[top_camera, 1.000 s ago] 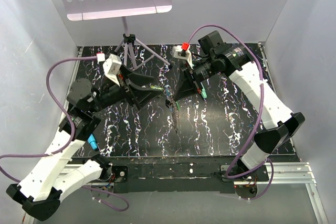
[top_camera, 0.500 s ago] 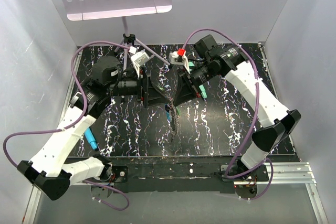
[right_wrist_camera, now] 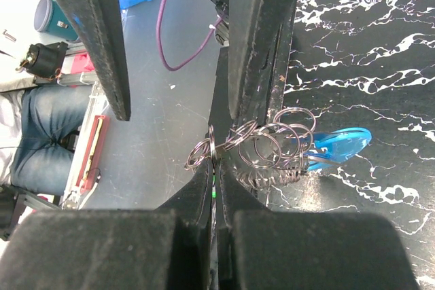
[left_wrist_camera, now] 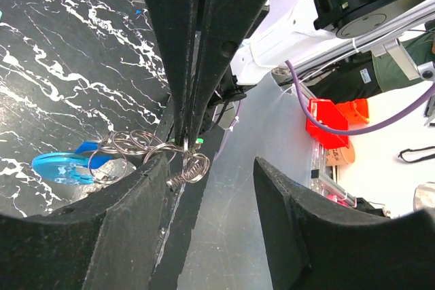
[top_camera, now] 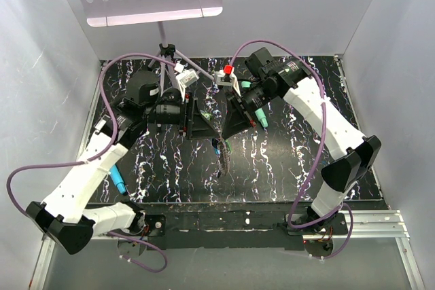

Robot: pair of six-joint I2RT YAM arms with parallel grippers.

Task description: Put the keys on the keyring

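Note:
The keyring is a string of grey metal rings with a spring coil and a bright blue clasp (right_wrist_camera: 338, 146). It hangs from my right gripper (right_wrist_camera: 213, 159), which is shut on one end ring (right_wrist_camera: 212, 146). A small green bit (right_wrist_camera: 215, 196) shows between its pads; I cannot tell if it is a key. The yellow-orange key is out of view. My left gripper (left_wrist_camera: 211, 162) is open, facing the right gripper (left_wrist_camera: 185, 135) tip to tip, with the end rings (left_wrist_camera: 194, 166) just by its left finger. In the top view both grippers (top_camera: 206, 125) (top_camera: 228, 125) meet mid-table above the dangling keyring (top_camera: 221, 150).
A teal pen-like stick (top_camera: 119, 183) lies on the black marbled table (top_camera: 285, 161) by the left arm. A tripod stand (top_camera: 168, 56) with a perforated plate stands at the back. Grey walls close in both sides.
My left arm has swung in from the left and brought its open gripper up against the right gripper's tip. The right gripper has come down slightly, still holding the keyring.

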